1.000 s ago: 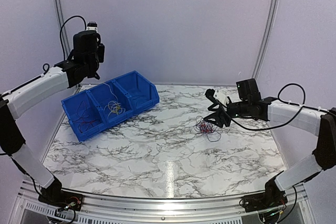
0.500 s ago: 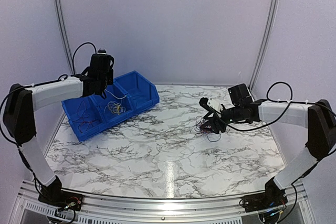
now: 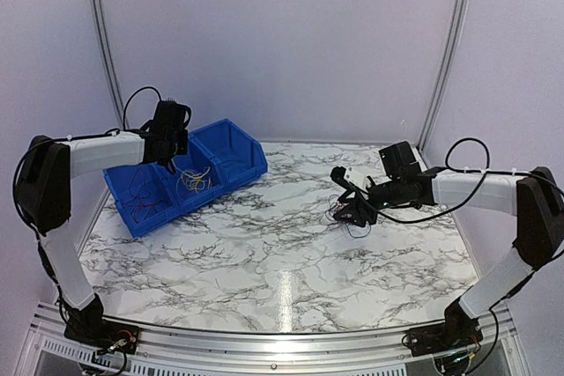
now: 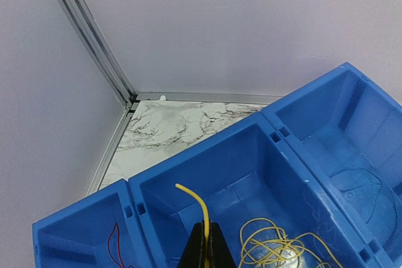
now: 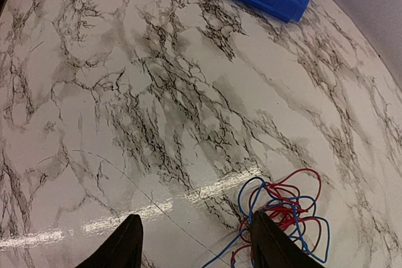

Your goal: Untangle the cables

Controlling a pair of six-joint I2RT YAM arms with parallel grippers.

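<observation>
Blue three-compartment bin (image 3: 242,172), several cable tangles (image 5: 282,210)

Bench (image 3: 264,244): white marble-print top with grey-black veining, glossy, with a bright glare streak (image 3: 284,292) near front centre. Plain matte walls all round, pale lilac-white: back wall (image 3: 282,41), left wall (image 3: 40,59), right wall (image 3: 520,59). Silver aluminium posts at both back corners, left post (image 3: 101,41) and right post (image 3: 451,41), both leaning slightly outward in the top view. Ribbed aluminium rail (image 3: 264,342) along the near edge. Left wrist view shows a silver trim strip (image 4: 201,96) where back wall meets bench.
</observation>
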